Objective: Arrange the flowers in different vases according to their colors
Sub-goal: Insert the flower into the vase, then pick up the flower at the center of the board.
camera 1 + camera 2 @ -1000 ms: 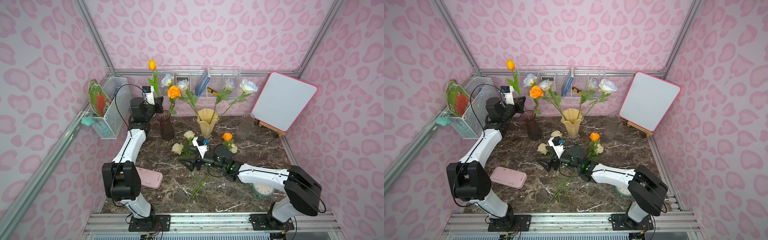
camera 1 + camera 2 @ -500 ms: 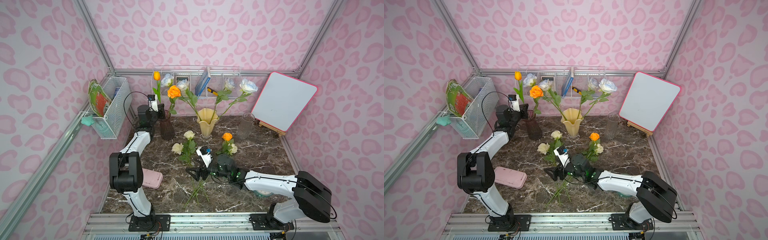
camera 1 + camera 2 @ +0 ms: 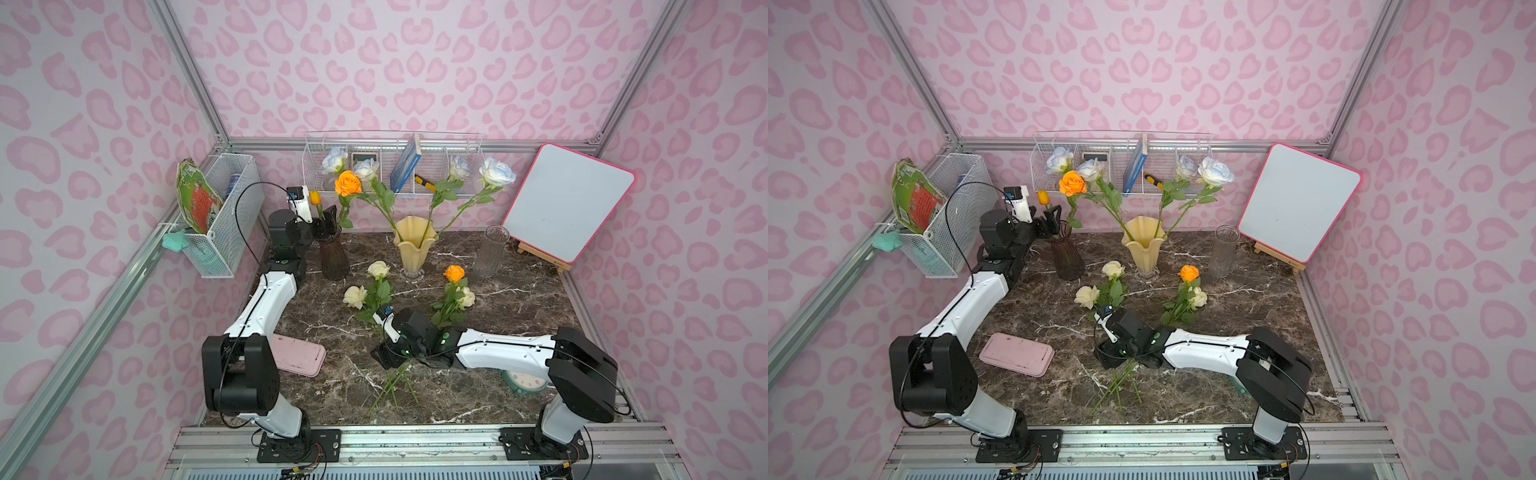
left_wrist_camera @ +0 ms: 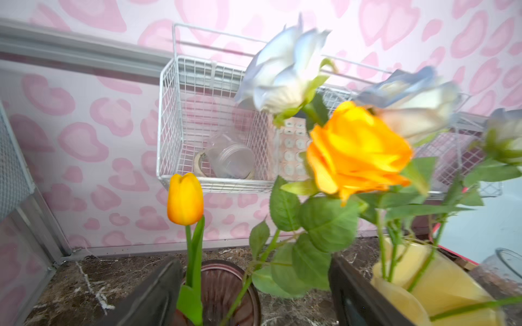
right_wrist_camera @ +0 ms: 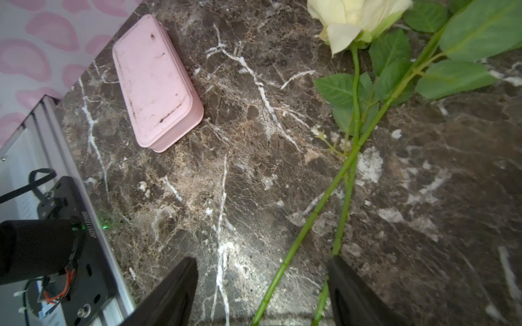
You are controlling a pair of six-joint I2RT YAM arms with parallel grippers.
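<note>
Green stems (image 5: 308,224): two are seen crossing on the marble table (image 3: 519,316) and running between the jaws of the right gripper (image 5: 262,285), which are spread apart with nothing clamped
Cream roses (image 3: 355,296): laid flat near the middle of the table, heads towards the vases; a loose orange rose (image 3: 454,273) and one more cream bloom are found just beside them
Tulip (image 4: 185,199): stood upright in the purple vase (image 3: 332,257) next to a tall orange rose (image 3: 348,183); the left gripper (image 4: 254,285) is held at the rim with fingers wide, and the stem between them appears free
Yellow vase (image 3: 413,249): filled with blue-white roses (image 3: 496,171)
Clear vase (image 3: 490,251): seemingly empty, judged to be meant for the cream blooms
Handling: the flowers are judged light and top-heavy, the stems thin, smooth and springy, the petals soft and easily crushed
Where to hold: the bare lower stem, below the leaves, is best taken; only one stem should be pinched, since two cross here and both could be lifted together
</note>
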